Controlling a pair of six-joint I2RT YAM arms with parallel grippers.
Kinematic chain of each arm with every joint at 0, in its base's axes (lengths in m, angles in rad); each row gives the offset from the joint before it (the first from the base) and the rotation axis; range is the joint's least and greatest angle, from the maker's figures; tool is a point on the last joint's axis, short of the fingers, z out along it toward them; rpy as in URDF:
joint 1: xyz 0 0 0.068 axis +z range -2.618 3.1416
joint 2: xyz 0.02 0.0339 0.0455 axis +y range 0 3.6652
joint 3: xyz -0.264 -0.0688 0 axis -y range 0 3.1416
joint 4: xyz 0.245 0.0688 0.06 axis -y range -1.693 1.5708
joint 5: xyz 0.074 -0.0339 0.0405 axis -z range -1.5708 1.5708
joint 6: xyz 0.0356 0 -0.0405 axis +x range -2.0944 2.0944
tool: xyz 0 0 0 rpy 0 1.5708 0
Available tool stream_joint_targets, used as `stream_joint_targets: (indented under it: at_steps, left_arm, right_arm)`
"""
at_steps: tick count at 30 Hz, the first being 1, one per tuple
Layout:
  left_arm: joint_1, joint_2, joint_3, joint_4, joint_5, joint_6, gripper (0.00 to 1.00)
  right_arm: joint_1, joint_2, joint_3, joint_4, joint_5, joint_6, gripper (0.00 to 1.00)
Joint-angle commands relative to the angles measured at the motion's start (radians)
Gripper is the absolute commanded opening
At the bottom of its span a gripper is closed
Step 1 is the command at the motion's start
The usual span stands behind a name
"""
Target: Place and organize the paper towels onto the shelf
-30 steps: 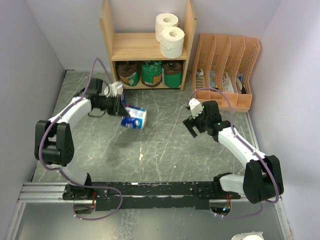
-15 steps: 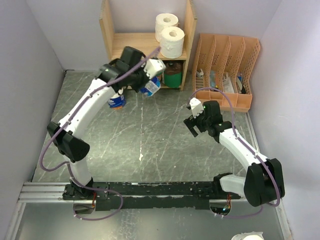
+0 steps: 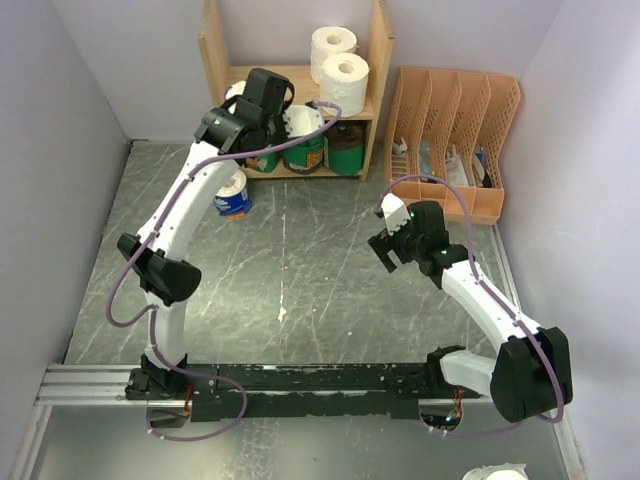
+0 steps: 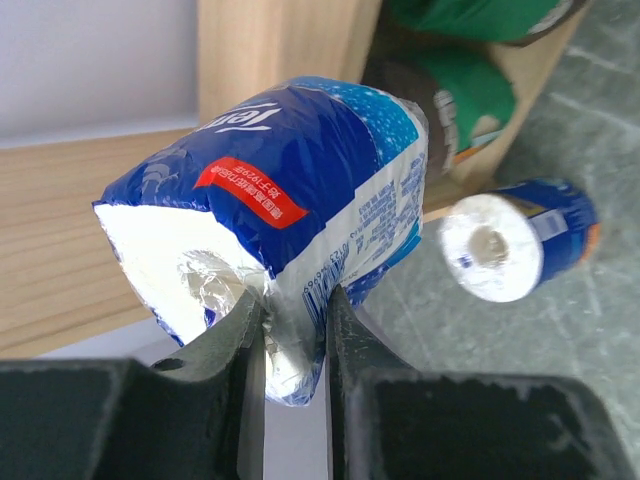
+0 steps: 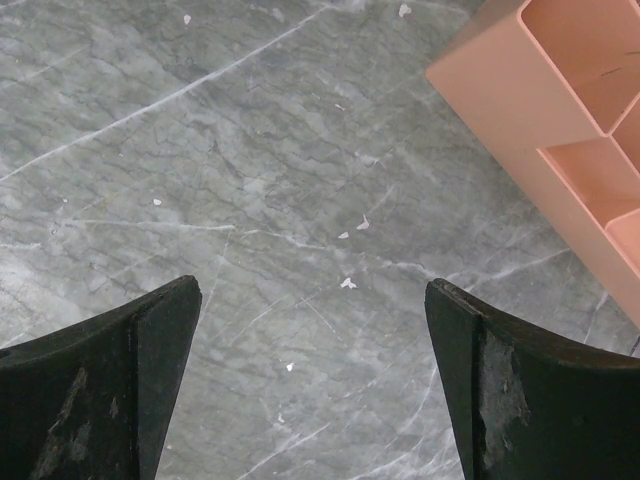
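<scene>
Left end effector (image 4: pixel 295 312): closed narrow on the crimped wrapper end of a blue-and-white wrapped roll (image 4: pixel 300 170). Both fingers (image 4: pixel 248 322) press into the plastic. The roll sticks out ahead of the fingers, lying lengthwise, red label patch up.

Shelf (image 3: pixel 285 92): in the top view the left end effector sits at the front edge of the upper tier. The wooden board lies directly beyond and beneath the held roll. Whether the roll touches the board, cannot tell.

Two white rolls (image 3: pixel 345 82) stand on the upper tier to the right of the left end effector, one behind the other and touching.

Lower tier, below the left end effector: a row of green-wrapped rolls (image 3: pixel 304 152). There is a dark brown one at the left end, partly hidden by the arm.

Second blue roll (image 4: pixel 515 240): on the bench (image 5: pixel 250 150), below and right of the held roll in the left wrist view, cored end toward the camera. In the top view it lies in front of the shelf's left side, close beside the left arm.

Right end effector (image 5: pixel 310 300): fingers wide apart, nothing between them. It hangs over bare bench, well apart from the shelf. A peach file organizer (image 5: pixel 560 100) lies ahead and to the right of it.
</scene>
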Motion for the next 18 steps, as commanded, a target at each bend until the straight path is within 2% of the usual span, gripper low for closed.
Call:
stream_joint_targets:
  at_steps: [1, 18]
  left_arm:
    - [0.057, -0.001, 0.059, 0.100, -0.080, 0.128, 0.07]
    - [0.138, 0.057, 0.047, 0.274, -0.085, 0.198, 0.07]
  right_arm:
    - [-0.005, -0.016, -0.007, 0.007, -0.006, -0.008, 0.95]
    - [-0.005, -0.001, -0.006, 0.009, 0.005, -0.006, 0.94]
